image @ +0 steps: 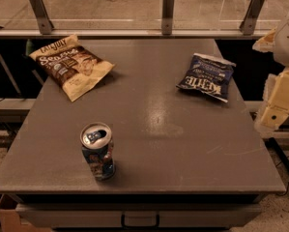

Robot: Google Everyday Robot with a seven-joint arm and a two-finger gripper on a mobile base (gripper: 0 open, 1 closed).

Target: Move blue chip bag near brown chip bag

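The blue chip bag (206, 77), dark navy with white "KETTLE" lettering, lies flat on the right back part of the grey table (149, 129). The brown chip bag (71, 64), tan with a dark brown centre panel, lies flat at the back left corner. The two bags are far apart, on opposite sides of the table. My gripper (275, 111) is at the right edge of the view, beyond the table's right side, to the right of the blue chip bag and apart from it.
A blue drink can (97, 150) with an opened top stands upright at the front left of the table. A rail with metal brackets (168, 11) runs along the table's far edge. A drawer handle (140, 220) shows below the front edge.
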